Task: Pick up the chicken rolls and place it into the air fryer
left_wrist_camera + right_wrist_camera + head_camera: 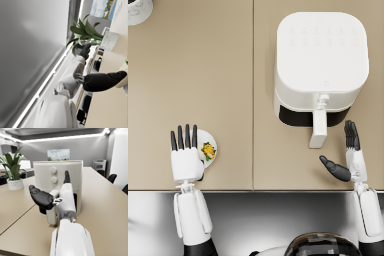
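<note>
While my left hand (pixel 186 159) spreads its fingers over the plate's (pixel 212 140) near rim, yellow-green chicken rolls (pixel 208 150) lie just beside them; my right hand (pixel 349 159), fingers apart, stands beside the air fryer (pixel 320 65) handle (pixel 318 127).

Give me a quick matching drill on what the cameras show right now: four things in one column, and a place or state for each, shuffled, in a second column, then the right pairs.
Things:
1. chicken rolls
2. air fryer
3. left hand
4. right hand

Places or states:
A. open, beside the white handle
B. on a small white plate
C. fingers straight, over the plate's edge
D. white box at the table's far right, its dark drawer shut

Pairs: 1-B, 2-D, 3-C, 4-A
</note>
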You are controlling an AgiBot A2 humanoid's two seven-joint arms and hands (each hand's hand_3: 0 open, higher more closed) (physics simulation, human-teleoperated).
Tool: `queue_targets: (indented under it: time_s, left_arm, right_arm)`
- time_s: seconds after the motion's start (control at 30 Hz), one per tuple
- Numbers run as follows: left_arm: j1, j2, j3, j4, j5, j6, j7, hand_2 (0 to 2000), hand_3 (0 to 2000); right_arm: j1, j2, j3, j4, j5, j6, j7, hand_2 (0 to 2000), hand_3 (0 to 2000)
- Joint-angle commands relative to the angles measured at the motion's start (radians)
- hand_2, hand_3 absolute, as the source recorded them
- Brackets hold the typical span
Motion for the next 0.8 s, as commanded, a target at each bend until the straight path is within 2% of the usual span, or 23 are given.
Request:
queue_targets:
  time_s: [0.03, 0.07, 0.1, 0.33, 0.8]
  left_arm:
    - [0.041, -0.009, 0.02, 0.052, 0.002, 0.0, -0.004, 0, 0]
    - [0.012, -0.002, 0.01, 0.025, 0.003, -0.001, -0.006, 0, 0]
    - [0.052, -0.01, 0.026, 0.065, 0.004, -0.001, -0.008, 0, 0]
    - [0.031, -0.002, 0.032, 0.11, 0.006, -0.001, -0.025, 0, 0]
    - [0.089, 0.0, 0.044, 0.279, 0.006, 0.014, -0.03, 0, 0]
  right_arm:
    - [0.009, -0.005, -0.014, -0.003, 0.0, 0.0, 0.0, 0, 0]
    - [0.007, -0.006, -0.014, -0.005, 0.0, 0.0, 0.0, 0, 0]
    - [0.007, -0.008, -0.016, -0.005, 0.0, 0.0, 0.0, 0, 0]
    - [0.014, -0.023, -0.024, -0.003, 0.0, 0.0, 0.0, 0, 0]
    - [0.002, -0.043, -0.055, -0.003, 0.0, 0.0, 0.0, 0, 0]
